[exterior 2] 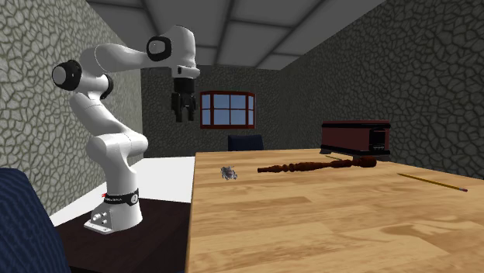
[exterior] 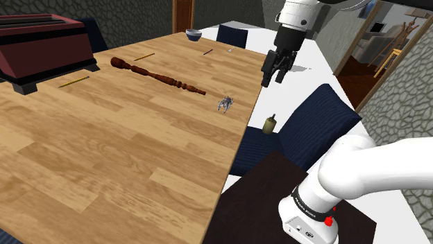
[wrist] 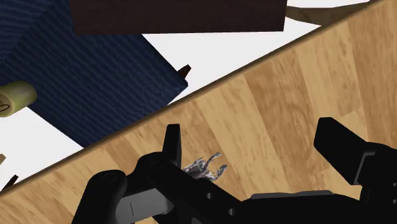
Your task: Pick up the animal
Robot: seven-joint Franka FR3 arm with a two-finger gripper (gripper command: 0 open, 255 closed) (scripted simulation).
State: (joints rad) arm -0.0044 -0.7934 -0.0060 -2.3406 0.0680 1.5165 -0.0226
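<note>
1 grey animal (exterior: 225, 104) lies on the wooden table (exterior: 104, 159), well apart from the bowl (exterior: 194, 33), below jaws standing apart.

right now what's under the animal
The animal stands on the wooden table, near its edge. In the wrist view the open gripper covers its lower part.

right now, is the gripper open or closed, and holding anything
Gripper: open, holding nothing. The small grey animal sits on the wooden table, apart from the gripper.
</note>
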